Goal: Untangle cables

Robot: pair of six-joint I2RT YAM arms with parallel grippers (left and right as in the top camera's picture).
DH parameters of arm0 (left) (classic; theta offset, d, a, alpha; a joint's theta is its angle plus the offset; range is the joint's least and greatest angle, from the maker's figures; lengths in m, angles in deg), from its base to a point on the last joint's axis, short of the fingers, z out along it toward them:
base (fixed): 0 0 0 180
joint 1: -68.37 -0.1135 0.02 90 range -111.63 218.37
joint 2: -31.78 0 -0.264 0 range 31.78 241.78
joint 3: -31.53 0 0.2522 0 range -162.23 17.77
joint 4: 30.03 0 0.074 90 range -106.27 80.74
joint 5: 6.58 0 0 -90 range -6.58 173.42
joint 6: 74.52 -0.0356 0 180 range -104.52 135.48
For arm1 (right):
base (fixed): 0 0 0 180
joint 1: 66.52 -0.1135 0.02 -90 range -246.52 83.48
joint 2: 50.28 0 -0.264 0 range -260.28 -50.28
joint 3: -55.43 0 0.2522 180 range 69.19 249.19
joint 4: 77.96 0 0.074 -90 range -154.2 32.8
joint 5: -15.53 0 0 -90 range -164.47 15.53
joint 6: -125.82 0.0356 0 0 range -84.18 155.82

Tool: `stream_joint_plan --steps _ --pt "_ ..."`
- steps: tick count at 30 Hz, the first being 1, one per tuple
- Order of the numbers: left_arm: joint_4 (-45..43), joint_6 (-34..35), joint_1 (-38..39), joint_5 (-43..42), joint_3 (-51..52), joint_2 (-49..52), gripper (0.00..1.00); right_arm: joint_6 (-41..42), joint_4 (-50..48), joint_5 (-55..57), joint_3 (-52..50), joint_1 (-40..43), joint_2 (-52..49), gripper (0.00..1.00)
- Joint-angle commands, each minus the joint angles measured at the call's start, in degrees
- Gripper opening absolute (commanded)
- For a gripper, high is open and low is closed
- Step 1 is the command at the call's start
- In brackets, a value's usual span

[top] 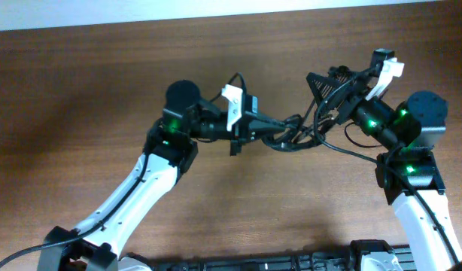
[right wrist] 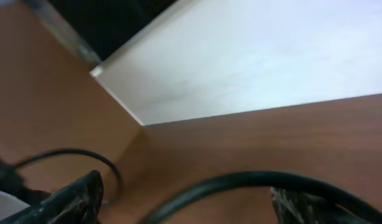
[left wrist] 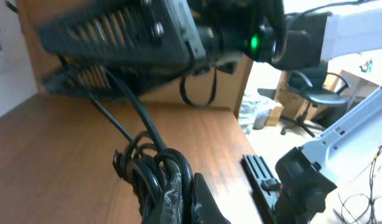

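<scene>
The cables (top: pixel 295 138) sit as one knotted black bundle, held high above the brown table (top: pixel 103 83) between the two arms. The left gripper (top: pixel 275 135) comes at the bundle from its left side, and its jaws are pressed together on the knot; in the left wrist view the loops (left wrist: pixel 155 173) bunch right at the fingertips, with the wood showing below them. From the bundle two strands climb up and away to the right gripper (top: pixel 323 96), which stands just to the upper right of the knot. Its jaws are spread wide and clamp nothing. In the right wrist view its two fingers (right wrist: pixel 69 199) sit far apart at the bottom corners, and one thick strand (right wrist: pixel 241 182) arcs across the gap between them; whether it touches either finger cannot be told. The right arm's own cable loops past the bundle and runs down along that arm. A small loop also rises from the left gripper's body, on the far side from the bundle.
</scene>
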State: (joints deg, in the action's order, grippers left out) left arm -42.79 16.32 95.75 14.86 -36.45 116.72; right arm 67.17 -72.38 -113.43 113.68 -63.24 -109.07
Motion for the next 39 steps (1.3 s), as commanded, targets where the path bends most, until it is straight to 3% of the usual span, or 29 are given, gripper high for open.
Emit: stream_joint_plan --steps 1,12,22,29,35,39 --pt "-4.76 7.91 -2.80 -5.57 -0.26 -0.44 0.00 -4.81 2.14 4.15 0.83 0.24 0.07 0.88" --pt "-22.05 28.55 -10.99 -6.86 -0.26 -0.46 0.00 -7.58 8.57 4.09 0.83 0.22 0.07 0.88" --pt "-22.29 35.76 -16.74 -4.50 -0.26 -0.44 0.00 -7.48 10.71 3.39 0.83 0.22 0.07 0.88" --pt "-22.29 39.30 -17.44 2.38 -0.26 -0.44 0.00 4.20 16.28 0.24 0.83 0.24 0.07 0.88" --pt "-23.15 47.01 -17.42 9.57 -0.26 -0.44 0.00 4.04 21.53 0.22 0.83 0.22 0.07 0.89" --pt "-27.76 50.95 -16.90 9.66 -0.26 -0.44 0.00 4.04 21.51 0.66 0.83 0.22 0.07 0.89"
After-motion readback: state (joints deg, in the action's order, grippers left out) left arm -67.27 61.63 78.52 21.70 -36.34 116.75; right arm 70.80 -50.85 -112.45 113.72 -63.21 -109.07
